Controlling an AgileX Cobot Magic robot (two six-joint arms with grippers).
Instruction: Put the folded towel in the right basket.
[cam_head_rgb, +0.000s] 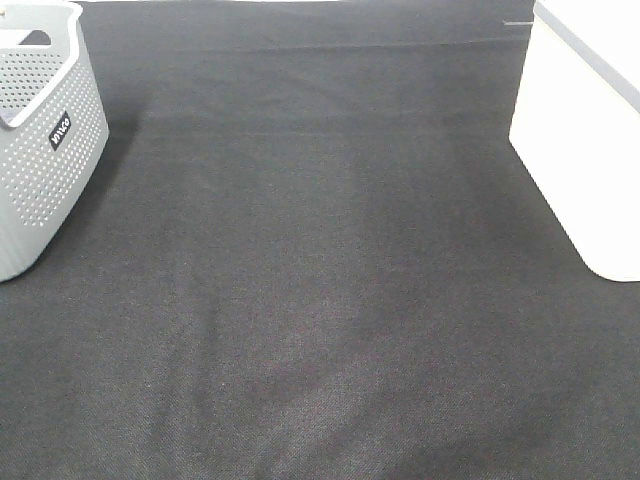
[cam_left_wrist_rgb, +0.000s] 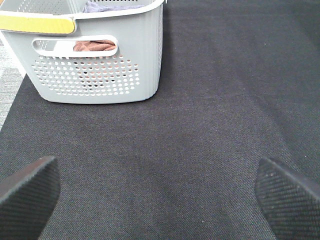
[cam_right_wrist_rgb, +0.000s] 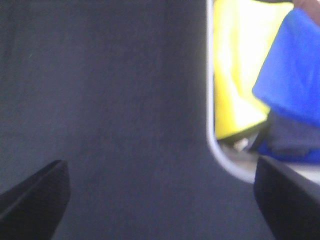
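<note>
The right basket (cam_head_rgb: 590, 150) is white and stands at the right edge of the exterior view. In the right wrist view its rim (cam_right_wrist_rgb: 212, 135) shows, with a yellow folded towel (cam_right_wrist_rgb: 240, 75) and a blue folded towel (cam_right_wrist_rgb: 295, 70) inside. My right gripper (cam_right_wrist_rgb: 160, 200) is open and empty over the dark mat, beside that rim. My left gripper (cam_left_wrist_rgb: 159, 200) is open and empty over the mat, facing the grey perforated basket (cam_left_wrist_rgb: 100, 70). Neither arm shows in the exterior view.
The grey perforated basket (cam_head_rgb: 40, 140) stands at the far left. It holds a brownish cloth (cam_left_wrist_rgb: 92, 46) seen through its handle hole and a purplish cloth (cam_left_wrist_rgb: 110, 7) on top. A dark mat (cam_head_rgb: 320, 280) covers the table between the baskets.
</note>
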